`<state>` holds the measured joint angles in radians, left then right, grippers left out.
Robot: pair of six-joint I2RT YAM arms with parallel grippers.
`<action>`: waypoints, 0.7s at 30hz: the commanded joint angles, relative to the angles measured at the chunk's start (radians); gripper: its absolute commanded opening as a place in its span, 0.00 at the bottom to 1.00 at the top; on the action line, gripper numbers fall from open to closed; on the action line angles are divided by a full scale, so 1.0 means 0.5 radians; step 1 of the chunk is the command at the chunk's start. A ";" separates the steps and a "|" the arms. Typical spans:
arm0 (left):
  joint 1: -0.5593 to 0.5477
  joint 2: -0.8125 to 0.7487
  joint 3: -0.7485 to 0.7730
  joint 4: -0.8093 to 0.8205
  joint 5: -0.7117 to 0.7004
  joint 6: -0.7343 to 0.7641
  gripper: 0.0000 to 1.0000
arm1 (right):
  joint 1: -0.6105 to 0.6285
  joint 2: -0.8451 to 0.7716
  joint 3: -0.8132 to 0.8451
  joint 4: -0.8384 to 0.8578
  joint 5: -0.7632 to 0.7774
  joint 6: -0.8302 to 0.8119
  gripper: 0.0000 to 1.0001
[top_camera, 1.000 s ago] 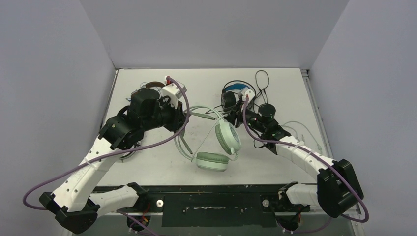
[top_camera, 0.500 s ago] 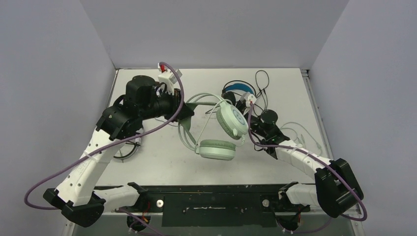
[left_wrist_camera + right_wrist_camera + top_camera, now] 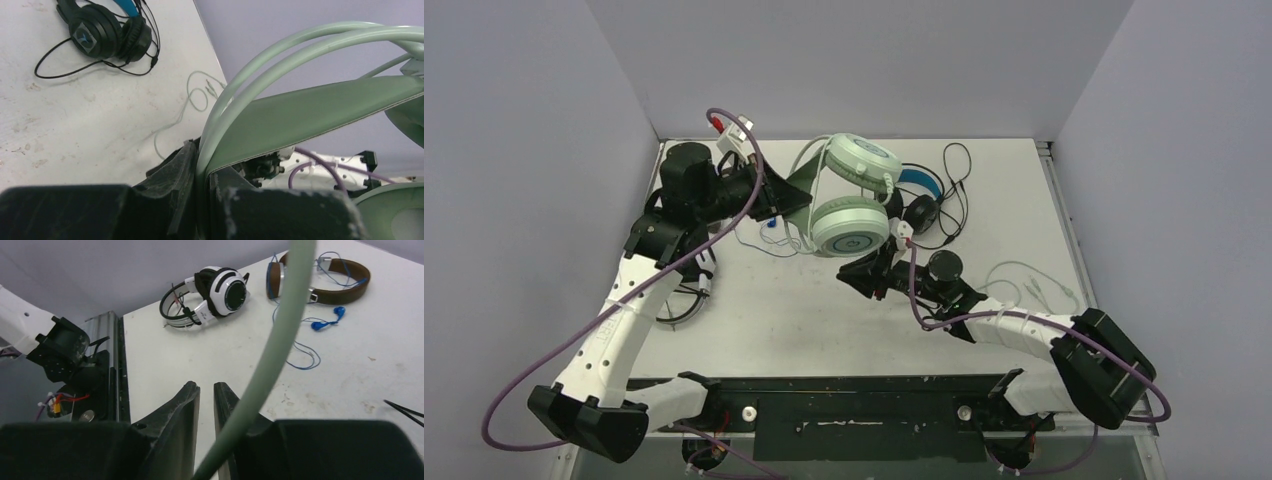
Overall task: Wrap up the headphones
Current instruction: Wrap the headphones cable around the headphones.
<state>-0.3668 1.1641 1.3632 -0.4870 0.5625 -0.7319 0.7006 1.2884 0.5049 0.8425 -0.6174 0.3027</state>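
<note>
My left gripper [image 3: 797, 196] is shut on the headband of the mint green headphones [image 3: 852, 226] and holds them high above the back of the table, one earcup over the other. In the left wrist view the band [image 3: 310, 112] rises from between the fingers [image 3: 175, 165]. My right gripper [image 3: 857, 276] hovers below the earcups with its jaws nearly closed and table and a mint strand showing in the narrow gap. A mint cord [image 3: 280, 340] hangs across its right finger [image 3: 227, 400]. The black headphones with a blue band [image 3: 916, 197] lie at the back right.
The white, black-striped headphones [image 3: 215, 292] and the brown headphones [image 3: 325, 282] with a blue cord [image 3: 320, 322] lie on the left, partly under my left arm in the top view. A loose mint cord end [image 3: 1034, 282] lies at the right.
My left gripper has lifted the mint headphones off the table and carried them up and back. My right gripper has moved left and nearer, under the earcups.
</note>
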 commanded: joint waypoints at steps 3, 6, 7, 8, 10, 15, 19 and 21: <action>0.092 -0.067 0.034 0.258 -0.231 -0.304 0.00 | 0.175 0.095 -0.045 0.391 0.022 0.091 0.19; 0.098 -0.103 0.033 0.194 -0.498 -0.323 0.00 | 0.281 0.102 -0.040 0.438 0.039 0.111 0.18; 0.100 -0.108 0.036 0.160 -0.561 -0.328 0.00 | 0.320 0.102 -0.029 0.445 0.043 0.115 0.18; 0.101 -0.110 0.044 0.134 -0.617 -0.334 0.00 | 0.357 0.100 -0.022 0.447 0.043 0.121 0.17; 0.110 -0.105 0.050 0.094 -0.700 -0.330 0.00 | 0.422 0.086 -0.008 0.452 0.052 0.127 0.16; 0.117 -0.114 0.024 0.035 -1.015 -0.267 0.00 | 0.534 -0.007 0.042 0.387 0.073 0.127 0.14; 0.117 -0.122 -0.056 0.028 -1.454 -0.232 0.00 | 0.582 -0.086 0.190 0.093 0.053 0.063 0.09; 0.117 -0.086 -0.072 0.001 -1.706 -0.276 0.00 | 0.595 -0.119 0.287 -0.111 0.051 0.019 0.03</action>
<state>-0.3168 1.1355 1.3270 -0.5373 -0.0154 -0.8288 0.9821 1.2938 0.5358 0.8948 -0.5877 0.3508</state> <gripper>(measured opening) 0.077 0.072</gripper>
